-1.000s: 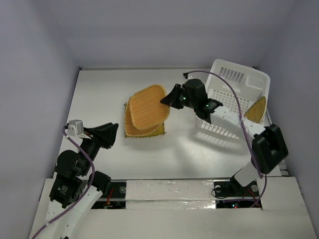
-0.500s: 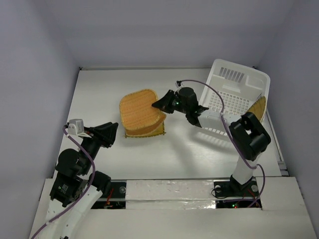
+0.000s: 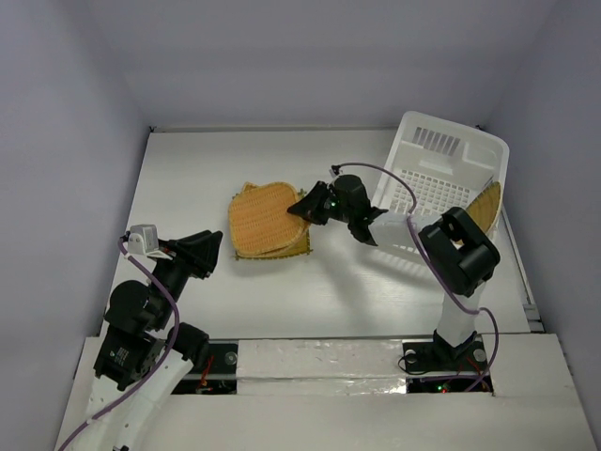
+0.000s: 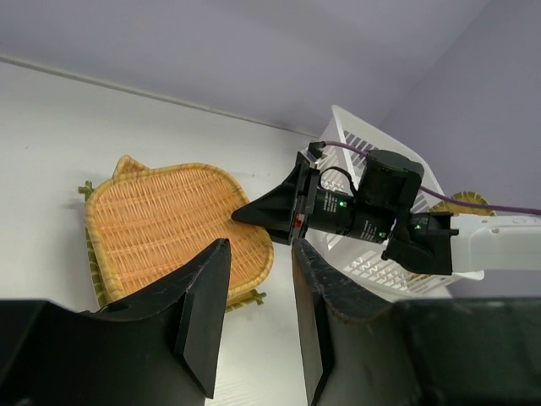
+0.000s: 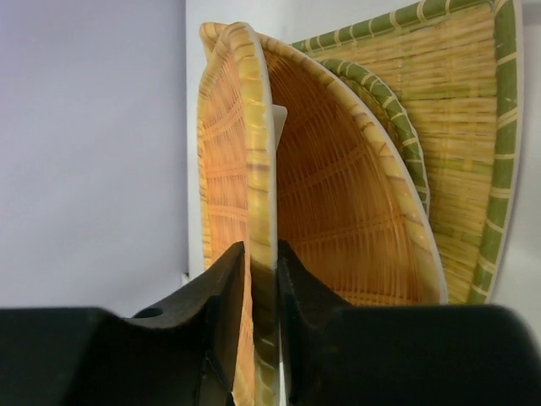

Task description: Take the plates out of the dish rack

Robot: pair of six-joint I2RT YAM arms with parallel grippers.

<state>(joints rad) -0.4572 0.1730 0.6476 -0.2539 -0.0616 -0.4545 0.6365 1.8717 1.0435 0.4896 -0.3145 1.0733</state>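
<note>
A stack of woven plates (image 3: 268, 224) lies on the white table left of centre. My right gripper (image 3: 302, 207) is shut on the right rim of the top orange rounded plate (image 5: 252, 152), which rests low on the stack. Under it are a second orange plate (image 5: 338, 211) and a green-trimmed square plate (image 5: 461, 127). The white dish rack (image 3: 441, 150) stands at the back right with one tan plate (image 3: 485, 209) leaning in its right end. My left gripper (image 3: 211, 252) is open and empty near the front left. The left wrist view shows it (image 4: 260, 288) in front of the stack (image 4: 161, 224).
The rack (image 4: 363, 266) is tilted, with its near wall close to my right forearm. The purple cable (image 3: 394, 183) loops over the rack. Grey walls close in the table on three sides.
My right gripper has brought the orange plate down and flatter onto the stack, and the right elbow has swung in. The left arm has not moved.
</note>
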